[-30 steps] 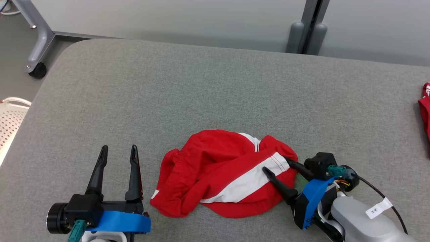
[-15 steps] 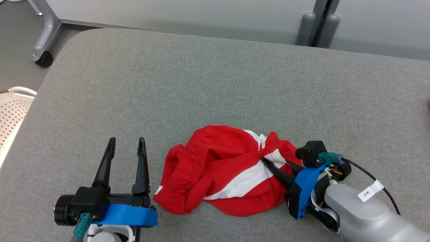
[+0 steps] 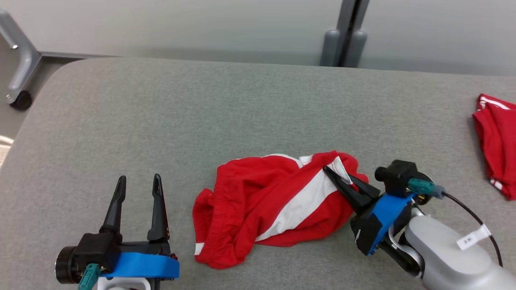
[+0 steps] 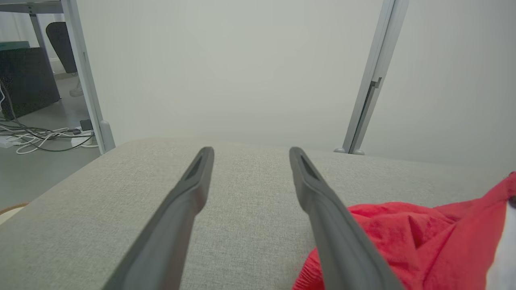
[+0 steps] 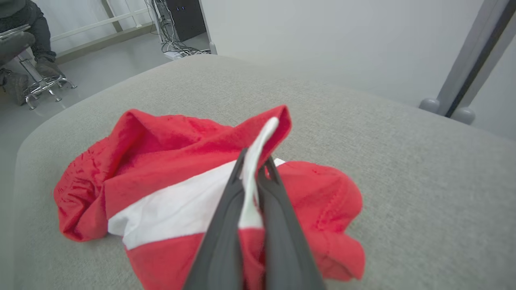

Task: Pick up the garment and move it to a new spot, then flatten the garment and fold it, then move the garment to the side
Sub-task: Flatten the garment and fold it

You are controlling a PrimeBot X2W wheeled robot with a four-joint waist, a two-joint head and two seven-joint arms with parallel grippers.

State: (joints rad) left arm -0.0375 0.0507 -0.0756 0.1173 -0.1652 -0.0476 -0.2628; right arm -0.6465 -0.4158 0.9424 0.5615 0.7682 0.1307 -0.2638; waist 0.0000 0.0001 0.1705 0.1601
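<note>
Behind, wall; grey surface under garment.

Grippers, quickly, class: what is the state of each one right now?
The left gripper is open and holds nothing, beside the garment.
The right gripper is shut on the garment's white stripe.

The left gripper sits low at the robot's left, its two dark fingers pointing forward and standing wide apart, with nothing between them. The right arm reaches in from the right, its pale forearm slanted inward. The right gripper is closed, pinching a fold of the garment.
</note>
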